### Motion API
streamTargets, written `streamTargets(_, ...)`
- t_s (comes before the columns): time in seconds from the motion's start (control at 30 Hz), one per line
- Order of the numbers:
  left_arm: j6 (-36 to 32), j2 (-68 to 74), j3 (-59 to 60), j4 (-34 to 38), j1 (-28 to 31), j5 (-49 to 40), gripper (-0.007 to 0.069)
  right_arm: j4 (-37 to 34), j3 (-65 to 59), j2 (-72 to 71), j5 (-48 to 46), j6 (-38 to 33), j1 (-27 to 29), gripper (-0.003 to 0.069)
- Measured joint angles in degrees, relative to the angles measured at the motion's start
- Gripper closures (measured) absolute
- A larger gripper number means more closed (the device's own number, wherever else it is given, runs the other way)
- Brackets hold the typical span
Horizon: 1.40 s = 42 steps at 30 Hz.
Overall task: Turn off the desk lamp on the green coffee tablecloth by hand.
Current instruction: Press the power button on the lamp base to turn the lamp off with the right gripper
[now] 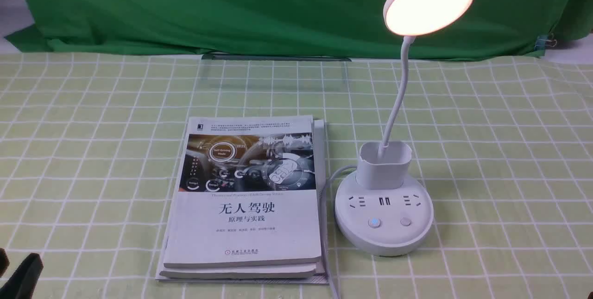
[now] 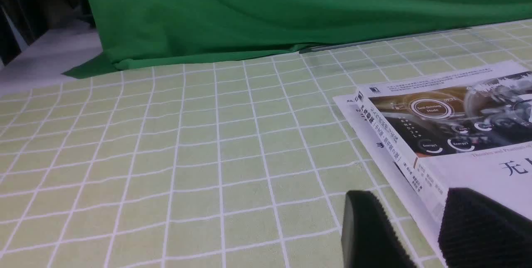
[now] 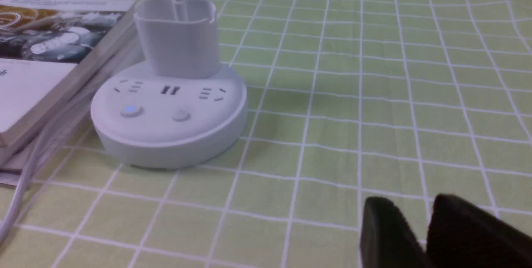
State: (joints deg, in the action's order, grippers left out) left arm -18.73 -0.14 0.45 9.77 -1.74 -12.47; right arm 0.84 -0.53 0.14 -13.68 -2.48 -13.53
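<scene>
The white desk lamp stands on the pale yellow-green grid tablecloth, right of centre. Its round disc head glows. The thin neck runs down into the cup-like holder on the round base. The left button glows blue and the right button is unlit. My left gripper is open and empty beside the book stack, and shows at the front view's bottom left corner. My right gripper is partly open, empty, low over the cloth, apart from the base.
A stack of books lies just left of the lamp, with the lamp's white cord running between them towards the front edge. A dark green backdrop cloth hangs behind. A binder clip sits at the far right.
</scene>
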Motion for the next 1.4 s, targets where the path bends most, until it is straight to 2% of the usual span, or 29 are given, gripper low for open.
streamTargets(1.27, 0.0, 0.0, 0.0, 0.0, 0.0, 0.0, 0.0382, 0.0, 0.0, 0.0, 0.81, 0.09, 0.0, 0.0419)
streamTargets(1.37, 0.0, 0.0, 0.0, 0.0, 0.0, 0.0, 0.0382, -0.83, 0.0, 0.0, 4.33, 3.89, 0.0, 0.0419)
streamTargets(1.4, 0.0, 0.0, 0.0, 0.0, 0.0, 0.0, 0.0382, -0.83, 0.0, 0.0, 6.9, 7.07, 0.0, 0.0419)
